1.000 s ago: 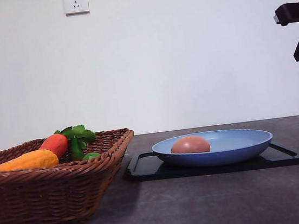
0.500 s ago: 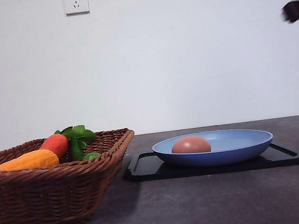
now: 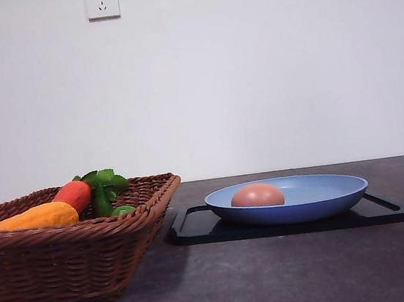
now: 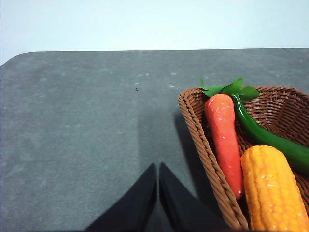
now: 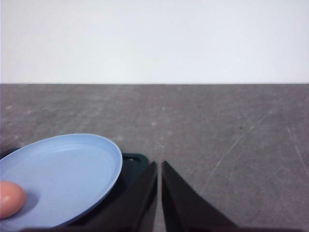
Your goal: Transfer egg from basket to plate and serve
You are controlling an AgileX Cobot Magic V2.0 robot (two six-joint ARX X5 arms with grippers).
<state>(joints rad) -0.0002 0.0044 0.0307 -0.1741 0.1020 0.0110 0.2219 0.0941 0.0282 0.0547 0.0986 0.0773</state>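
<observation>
The small reddish-brown egg (image 3: 257,195) sits lower left in the round light-blue plate (image 3: 326,198), out of the wicker basket (image 3: 75,258); both grippers' fingers pinched together, empty; serving apparently remains.

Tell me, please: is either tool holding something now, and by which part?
Nothing is held. The left tool and the right tool are both shut with nothing between the fingers. The egg lies free on the plate.
</observation>
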